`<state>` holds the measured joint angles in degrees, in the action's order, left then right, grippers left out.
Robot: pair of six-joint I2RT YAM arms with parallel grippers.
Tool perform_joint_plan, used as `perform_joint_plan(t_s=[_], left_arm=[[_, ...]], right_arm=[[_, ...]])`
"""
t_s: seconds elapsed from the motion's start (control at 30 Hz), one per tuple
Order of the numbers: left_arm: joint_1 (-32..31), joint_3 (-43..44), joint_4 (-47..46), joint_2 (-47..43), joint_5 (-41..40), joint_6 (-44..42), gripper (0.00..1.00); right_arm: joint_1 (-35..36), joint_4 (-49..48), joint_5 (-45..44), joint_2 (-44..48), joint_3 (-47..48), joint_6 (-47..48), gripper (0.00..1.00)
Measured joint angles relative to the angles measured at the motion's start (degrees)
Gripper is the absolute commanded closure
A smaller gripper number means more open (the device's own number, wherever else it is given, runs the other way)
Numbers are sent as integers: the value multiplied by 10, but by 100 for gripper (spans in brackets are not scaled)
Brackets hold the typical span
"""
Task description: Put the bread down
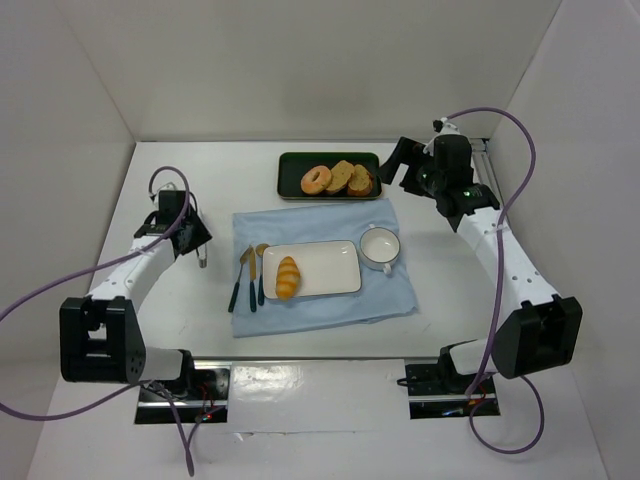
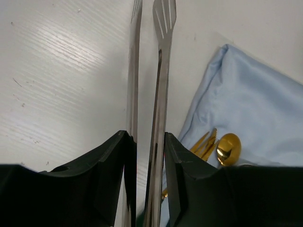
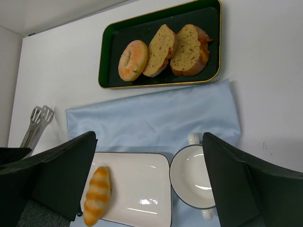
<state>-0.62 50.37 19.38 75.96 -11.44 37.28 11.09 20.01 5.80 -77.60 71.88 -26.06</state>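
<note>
- While the bread (image 1: 288, 276) lies on the left end of the white plate (image 1: 330, 268), the left gripper (image 2: 147, 142) is clamped on metal tongs (image 2: 161, 71), left of the blue cloth (image 1: 330, 225).
- The right gripper (image 1: 393, 165) hangs spread wide and empty, beside the far green tray (image 1: 292, 165).

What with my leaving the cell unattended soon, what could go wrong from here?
The left gripper holds the tongs near the cutlery at the edge of the cloth; a careless swing might knock it. The bread lies at the left end of the plate, near the rim, so a nudge could push it off. The right gripper, jaws open, hangs by the tray and could clip it when descending.
</note>
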Motion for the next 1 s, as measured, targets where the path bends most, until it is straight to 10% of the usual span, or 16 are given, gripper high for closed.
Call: perform_joint_plan(t_s=[1.0], left_arm=[[68,97,18,229,36,-58,39]], right_arm=[[-5,2,-9,18,-11,0,0]])
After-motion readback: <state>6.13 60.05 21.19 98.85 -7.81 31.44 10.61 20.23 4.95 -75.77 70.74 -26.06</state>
